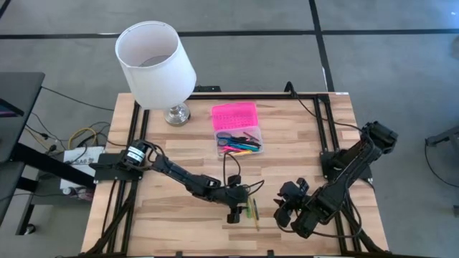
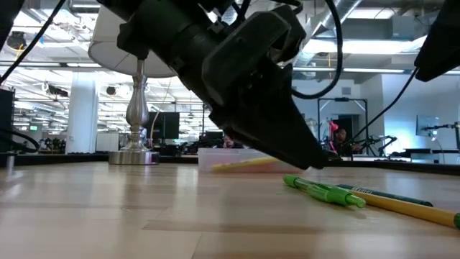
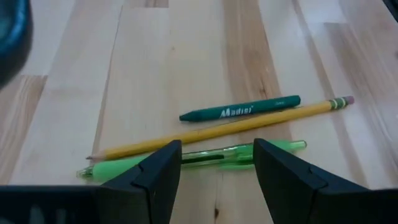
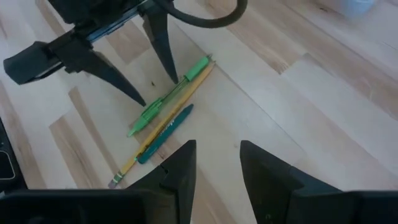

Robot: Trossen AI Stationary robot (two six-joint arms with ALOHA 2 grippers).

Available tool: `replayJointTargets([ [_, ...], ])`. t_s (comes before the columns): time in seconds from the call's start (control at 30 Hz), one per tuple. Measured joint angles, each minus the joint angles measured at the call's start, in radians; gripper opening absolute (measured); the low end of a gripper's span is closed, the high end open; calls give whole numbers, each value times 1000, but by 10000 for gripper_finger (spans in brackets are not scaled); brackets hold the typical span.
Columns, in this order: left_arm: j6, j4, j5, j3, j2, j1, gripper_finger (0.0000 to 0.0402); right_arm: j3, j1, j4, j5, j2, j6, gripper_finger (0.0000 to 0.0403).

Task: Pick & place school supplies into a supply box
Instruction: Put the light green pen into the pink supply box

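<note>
Three supplies on counter (image 1: 186, 215): green pen (image 3: 205, 158), pencil (image 3: 217, 130), dark green marker (image 3: 239, 111). Left end effector (image 3: 217, 168) wide, straddling green pen. Right end effector (image 4: 217, 165) open, empty, nearby.

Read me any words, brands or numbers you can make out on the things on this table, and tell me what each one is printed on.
"Madisi", as near as it reads, in white letters on the dark green pen; the last letters are unsure.
Yellow pencil: no print that can be read.
Light green pen between the fingers of the open left gripper: no print seen.
Pink box lid: no lettering to be seen.
Lamp: none.
</note>
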Motion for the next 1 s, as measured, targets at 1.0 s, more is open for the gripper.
replayJointTargets([
  [1.0,7,-10,-1,-1,0,32,194,0,2,-3,7,0,0,117],
])
